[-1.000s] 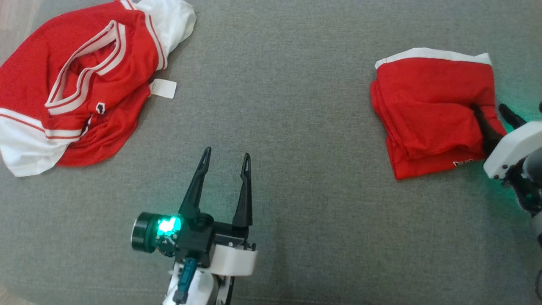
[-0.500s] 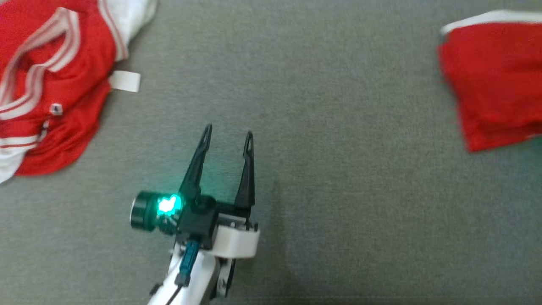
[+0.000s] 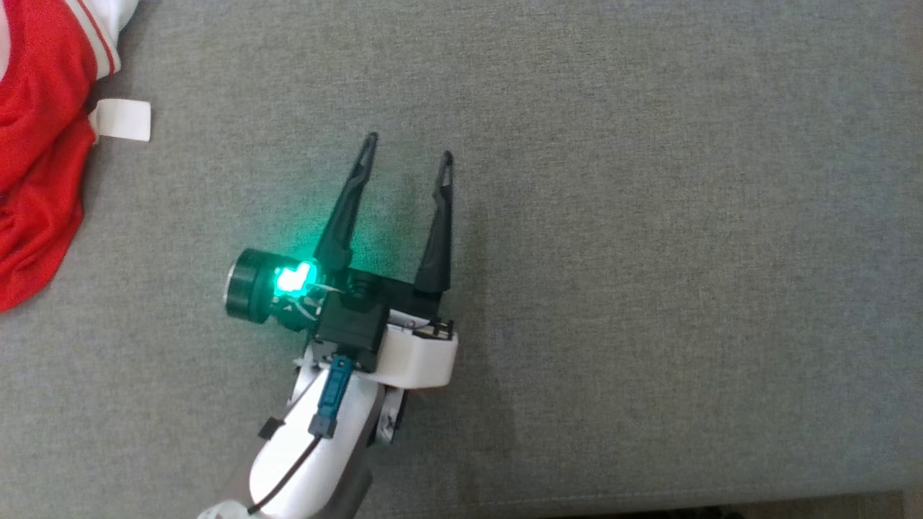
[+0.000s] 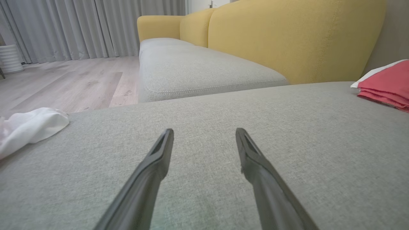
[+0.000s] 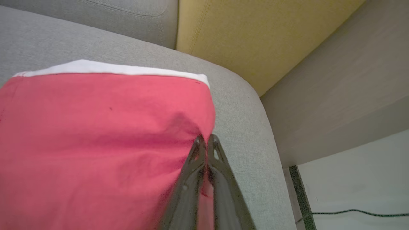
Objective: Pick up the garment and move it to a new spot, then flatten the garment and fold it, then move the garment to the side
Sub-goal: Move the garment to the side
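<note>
The folded red garment (image 5: 105,127) lies at the far right of the grey cushion (image 3: 649,252), close to its rounded corner, with a white band along its far edge. The right gripper (image 5: 206,138) has its two dark fingers pressed together at the garment's right edge. The cloth puckers towards the tips and a sliver of red shows between the fingers lower down, so it seems to be pinching that edge. How much cloth is caught I cannot tell, since the fingers cover the spot. The garment's near and left parts run out of the right wrist view.

From the left wrist view, a corner of the same garment (image 4: 388,84) pokes in at the right edge, the rest cut off.

The left gripper (image 3: 409,146) hovers over bare cushion near the middle, fingers spread wide with nothing between them and a green light (image 3: 292,277) glowing on its wrist. Whether the tips touch the fabric is hard to judge.

At the far left sits a red and white jersey (image 3: 36,144), mostly cropped by the head view's edge, with a white tag (image 3: 122,120) sticking out to its right.

Beyond the cushion are a yellow backrest (image 4: 287,38), a wooden floor (image 4: 64,80) and grey curtains (image 4: 80,28). A thin cable (image 5: 351,212) trails on the pale floor at the right.
</note>
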Robot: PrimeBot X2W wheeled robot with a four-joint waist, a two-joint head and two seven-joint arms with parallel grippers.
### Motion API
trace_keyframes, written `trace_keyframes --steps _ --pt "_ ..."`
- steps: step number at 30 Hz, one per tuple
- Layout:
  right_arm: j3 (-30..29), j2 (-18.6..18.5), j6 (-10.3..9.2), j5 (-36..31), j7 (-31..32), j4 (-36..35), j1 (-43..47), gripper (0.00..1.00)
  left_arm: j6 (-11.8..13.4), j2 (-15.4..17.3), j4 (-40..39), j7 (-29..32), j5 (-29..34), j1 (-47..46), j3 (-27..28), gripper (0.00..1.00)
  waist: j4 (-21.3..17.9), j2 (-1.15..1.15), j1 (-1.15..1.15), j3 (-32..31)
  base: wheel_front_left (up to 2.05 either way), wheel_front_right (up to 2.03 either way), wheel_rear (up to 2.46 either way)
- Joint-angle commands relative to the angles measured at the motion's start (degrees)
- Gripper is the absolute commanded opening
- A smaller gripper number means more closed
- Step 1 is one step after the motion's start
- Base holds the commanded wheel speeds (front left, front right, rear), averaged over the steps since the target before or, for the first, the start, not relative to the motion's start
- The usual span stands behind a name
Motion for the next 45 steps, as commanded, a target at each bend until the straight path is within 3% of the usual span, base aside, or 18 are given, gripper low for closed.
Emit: trace_keyframes --steps 1,4,5,6,10,16,21,22,26,35,39,45 --pt "-0.2 -4.0 0.37 0.3 -0.4 0.0 1.0 0.0 0.2 -0.1 -1.6 -0.3 0.0 -0.5 0.6 1.0 0.1 0.0 -0.02 0.2 0.0 0.0 0.0" --pt "-0.7 -4.6 0.37 -2.0 -0.4 1.6 0.4 0.0 0.5 -0.1 -2.1 -0.3 -0.8 -0.5 0.5 1.0 0.3 0.0 -0.02 0.1 0.0 0.0 0.0" --pt "-1.0 -4.3 0.37 -2.8 -0.2 2.6 0.2 0.28 0.5 -0.1 -2.2 -0.3 -0.9 -0.4 0.5 1.0 0.5 0.0 -0.02 -0.2 0.0 0.0 0.0" --pt "-1.8 -3.4 0.37 -4.9 -0.4 4.4 -0.3 1.0 0.5 -0.1 -2.1 -0.3 -1.1 0.0 0.7 1.0 0.8 0.0 -0.02 -1.2 0.0 0.0 0.0" --pt "-4.0 0.7 0.37 -9.6 -2.6 7.7 -0.8 1.0 0.8 -0.1 -1.5 -0.3 -1.1 1.8 1.7 1.0 1.5 0.0 -0.02 -5.2 0.0 0.0 0.0" --pt "-6.5 12.6 0.37 -8.0 -7.3 6.1 4.1 1.0 0.9 0.1 -0.3 -0.3 -1.0 6.7 4.7 1.0 1.9 0.0 -0.02 -14.9 0.0 0.0 0.0" --pt "-4.5 23.5 0.37 -5.6 -11.7 -0.1 12.4 1.0 0.2 0.9 1.3 -0.3 -2.1 13.3 7.5 1.0 1.6 0.0 -0.02 -24.9 0.0 0.0 0.0" --pt "-4.5 23.5 0.37 -5.6 -11.7 -0.1 12.4 1.0 0.2 0.9 1.3 -0.3 -2.1 13.3 7.5 1.0 1.6 0.0 -0.02 -24.9 0.0 0.0 0.0" --pt "-4.9 30.5 0.37 -6.5 -14.0 -4.1 20.3 1.0 -1.0 1.2 2.1 -0.3 -3.1 18.7 9.5 1.0 2.4 0.0 -0.02 -32.2 0.0 0.0 0.0" --pt "-17.6 45.9 0.37 -22.3 -14.2 -24.8 39.6 1.0 -3.6 1.5 2.1 -0.3 -2.2 24.9 14.0 1.0 3.5 0.0 -0.02 -38.5 0.0 0.0 0.0" --pt "-21.1 50.0 0.37 -26.6 -14.2 -28.7 45.2 1.0 -4.2 1.3 3.3 -0.3 -1.3 26.7 15.6 1.0 3.5 0.0 -0.02 -39.6 0.0 0.0 0.0" --pt "-22.3 52.1 0.37 -30.0 -14.2 -30.1 48.8 1.0 -4.7 1.0 3.6 -0.3 -0.4 27.5 17.6 1.0 3.6 0.0 -0.02 -39.9 0.0 0.0 0.0"
